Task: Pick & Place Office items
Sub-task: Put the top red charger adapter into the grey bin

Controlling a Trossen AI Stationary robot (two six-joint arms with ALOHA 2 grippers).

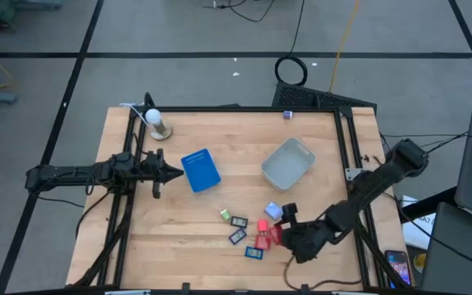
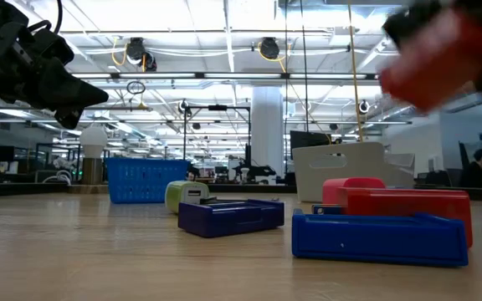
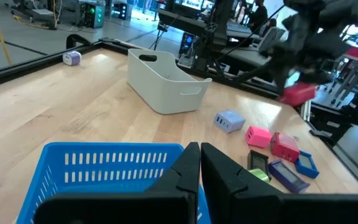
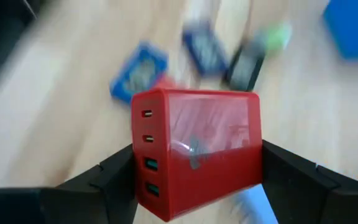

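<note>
While the high view shows it only partly, the right pincer (image 4: 194, 180) clamps a red block (image 4: 197, 149) showing four ports.

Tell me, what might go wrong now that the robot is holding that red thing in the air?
The right gripper holds the red block lifted above the table; if the grip is weak, it could slip and land on the small pieces below. The tub sits some way off, so the carry might also jostle it.
</note>
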